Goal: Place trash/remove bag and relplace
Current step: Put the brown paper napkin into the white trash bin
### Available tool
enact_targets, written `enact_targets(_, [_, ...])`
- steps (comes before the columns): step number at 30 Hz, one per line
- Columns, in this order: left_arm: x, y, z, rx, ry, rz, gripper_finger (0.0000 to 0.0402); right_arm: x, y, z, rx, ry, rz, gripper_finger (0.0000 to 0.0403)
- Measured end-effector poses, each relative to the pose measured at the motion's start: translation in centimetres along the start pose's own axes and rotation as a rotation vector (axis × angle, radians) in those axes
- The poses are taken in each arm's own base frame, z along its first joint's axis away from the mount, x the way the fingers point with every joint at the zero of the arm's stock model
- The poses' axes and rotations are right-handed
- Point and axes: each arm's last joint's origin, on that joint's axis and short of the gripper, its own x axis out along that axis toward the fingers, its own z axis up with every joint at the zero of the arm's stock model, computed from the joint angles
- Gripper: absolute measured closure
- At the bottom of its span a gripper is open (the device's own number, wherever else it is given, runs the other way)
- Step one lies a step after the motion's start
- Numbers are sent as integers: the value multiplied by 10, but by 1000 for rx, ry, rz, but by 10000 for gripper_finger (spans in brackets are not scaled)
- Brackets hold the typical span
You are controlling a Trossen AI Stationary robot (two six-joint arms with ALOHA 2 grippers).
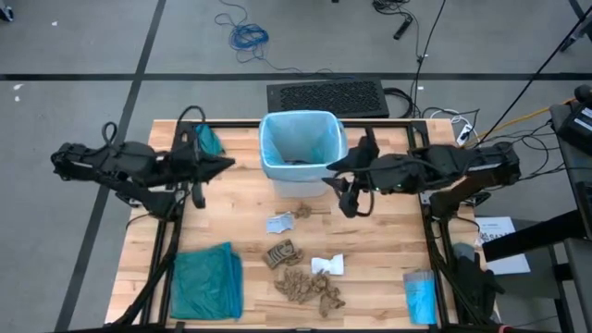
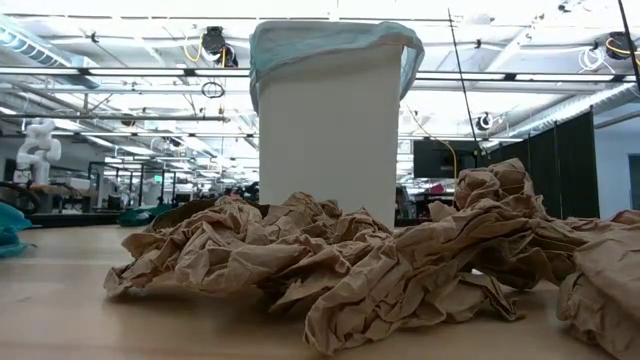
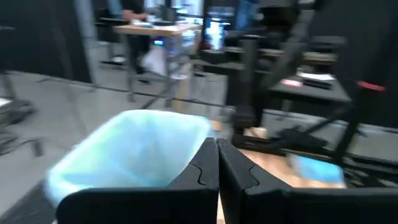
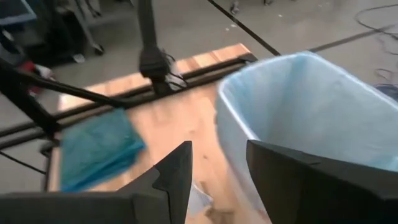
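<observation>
A white bin point(image 1: 298, 171) lined with the pale blue bag point(image 1: 298, 139) stands at the table's far middle; the bag's edge folds over the bin's rim point(image 2: 330, 40). The trash lies on the table nearer: brown crumpled paper scraps point(image 1: 310, 289), a whitish wrapper point(image 1: 328, 265) and smaller scraps point(image 1: 302, 211). My left gripper point(image 1: 227, 164) hovers shut to the left of the bin, its fingers together point(image 3: 217, 163). My right gripper point(image 1: 331, 169) hovers open by the bin's right side, nothing between its fingers point(image 4: 217, 158). Neither gripper shows in the low view.
A folded teal-green bag point(image 1: 208, 282) lies at the near left, and another teal piece point(image 1: 209, 139) at the far left. A small blue packet point(image 1: 421, 296) sits at the near right. A keyboard point(image 1: 326, 96) lies beyond the table's far edge.
</observation>
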Motion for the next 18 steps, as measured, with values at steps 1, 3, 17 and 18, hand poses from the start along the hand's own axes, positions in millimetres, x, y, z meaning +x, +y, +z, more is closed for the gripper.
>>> enact_targets(1, [0, 1, 0, -1, -2, 20, 401, -1, 2, 1, 10, -12, 12, 259])
enact_targets(3, [0, 2, 0, 3, 3, 30, 401, -2, 5, 2, 22, -33, 30, 259])
enact_targets(17, [14, -6, -8, 29, 60, 29, 401, -10, 9, 9, 10, -106, 78, 259])
enact_targets(18, [17, -7, -9, 33, 67, 28, 401, -10, 9, 11, 3, -116, 82, 259])
